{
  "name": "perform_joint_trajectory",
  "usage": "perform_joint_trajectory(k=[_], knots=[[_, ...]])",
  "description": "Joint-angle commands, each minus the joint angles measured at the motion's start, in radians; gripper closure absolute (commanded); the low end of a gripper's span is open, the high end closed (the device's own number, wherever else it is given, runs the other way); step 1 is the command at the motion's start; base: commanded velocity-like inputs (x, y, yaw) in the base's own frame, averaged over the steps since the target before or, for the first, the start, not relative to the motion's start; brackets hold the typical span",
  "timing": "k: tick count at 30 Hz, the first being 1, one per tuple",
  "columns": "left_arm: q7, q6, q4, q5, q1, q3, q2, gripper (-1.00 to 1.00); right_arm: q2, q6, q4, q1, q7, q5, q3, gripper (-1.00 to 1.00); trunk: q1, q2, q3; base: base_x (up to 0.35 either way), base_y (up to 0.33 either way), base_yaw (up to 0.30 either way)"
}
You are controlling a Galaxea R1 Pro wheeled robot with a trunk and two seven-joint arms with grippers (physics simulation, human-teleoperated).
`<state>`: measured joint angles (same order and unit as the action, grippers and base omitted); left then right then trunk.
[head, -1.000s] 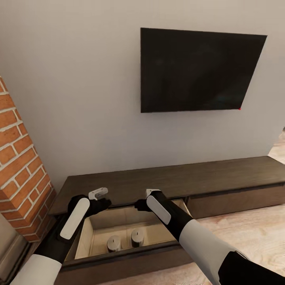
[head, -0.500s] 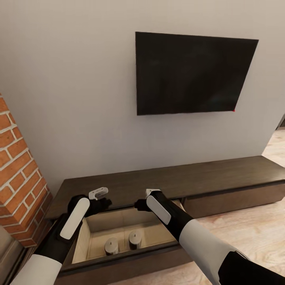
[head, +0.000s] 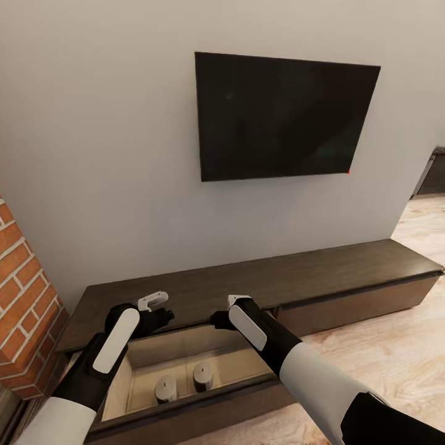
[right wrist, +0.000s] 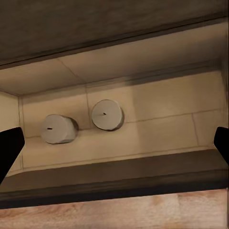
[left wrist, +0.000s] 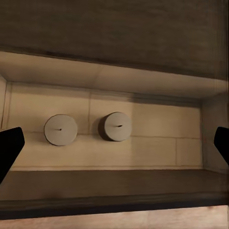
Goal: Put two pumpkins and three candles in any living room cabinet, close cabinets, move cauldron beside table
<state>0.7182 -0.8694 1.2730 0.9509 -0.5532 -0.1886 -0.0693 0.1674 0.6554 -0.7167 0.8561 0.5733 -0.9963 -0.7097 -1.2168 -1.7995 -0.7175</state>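
Observation:
The long dark brown cabinet (head: 309, 275) runs along the wall, with its left drawer (head: 241, 364) pulled out and the tan inside showing. Two grey candles (head: 165, 389) (head: 202, 375) stand upright side by side in that drawer. My left gripper (head: 157, 318) and right gripper (head: 219, 319) hover above the drawer's back edge, both open and empty. The left wrist view looks down on the same candles (left wrist: 60, 129) (left wrist: 117, 126) between wide-spread fingertips (left wrist: 9, 148). In the right wrist view the candles (right wrist: 58, 129) (right wrist: 107, 114) also sit between spread fingertips (right wrist: 220, 143). Pumpkins and cauldron are out of view.
A black TV (head: 287, 117) hangs on the grey wall above the cabinet. A red brick column (head: 21, 321) stands at the left, close to the drawer's end. Light wood floor (head: 395, 352) opens to the right, with dark furniture (head: 436, 173) at the far right edge.
The whole picture has slid left, so the camera has turned or moved rightward. Both arms keep the same pose. The candles stay put in the drawer.

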Motion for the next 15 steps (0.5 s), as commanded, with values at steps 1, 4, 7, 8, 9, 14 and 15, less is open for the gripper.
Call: perform_joint_trajectory(k=[1, 4, 7, 8, 9, 14, 15], knots=[[0.010, 0.000, 0.002, 0.009, -0.001, -0.002, -0.001, -1.00, 0.000, 0.000, 0.000, 0.001, 0.010, -0.010, -0.004, -1.00, 0.000, -0.001, -0.001, 0.000, 0.000, -0.274], [0.010, 0.000, 0.002, 0.007, -0.001, -0.003, 0.000, -1.00, -0.001, 0.000, 0.000, 0.001, 0.010, -0.010, -0.004, -1.00, 0.000, -0.001, -0.001, 0.000, 0.000, -0.277], [0.010, 0.000, 0.002, 0.007, -0.001, -0.002, -0.001, -1.00, -0.001, 0.000, 0.000, 0.001, 0.010, -0.010, -0.004, -1.00, 0.000, -0.001, -0.001, 0.000, 0.000, -0.279], [0.010, 0.000, 0.002, 0.006, -0.001, -0.002, -0.001, -1.00, -0.001, 0.000, 0.000, 0.001, 0.009, -0.010, -0.004, -1.00, 0.000, -0.001, -0.001, 0.000, 0.000, -0.279], [0.010, 0.000, 0.002, 0.006, -0.001, -0.002, -0.001, -1.00, -0.001, 0.000, 0.000, 0.001, 0.009, -0.010, -0.004, -1.00, 0.000, -0.001, -0.001, 0.000, 0.000, -0.279], [0.011, 0.000, 0.002, 0.005, -0.001, -0.003, 0.000, -1.00, 0.000, 0.000, -0.001, 0.001, 0.008, -0.011, -0.004, -1.00, 0.000, -0.001, -0.001, 0.000, 0.000, -0.279], [0.011, 0.000, 0.002, 0.005, -0.001, -0.003, 0.000, -1.00, 0.001, 0.000, -0.001, 0.001, 0.008, -0.011, -0.004, -1.00, 0.000, -0.001, -0.001, 0.000, 0.000, -0.279]])
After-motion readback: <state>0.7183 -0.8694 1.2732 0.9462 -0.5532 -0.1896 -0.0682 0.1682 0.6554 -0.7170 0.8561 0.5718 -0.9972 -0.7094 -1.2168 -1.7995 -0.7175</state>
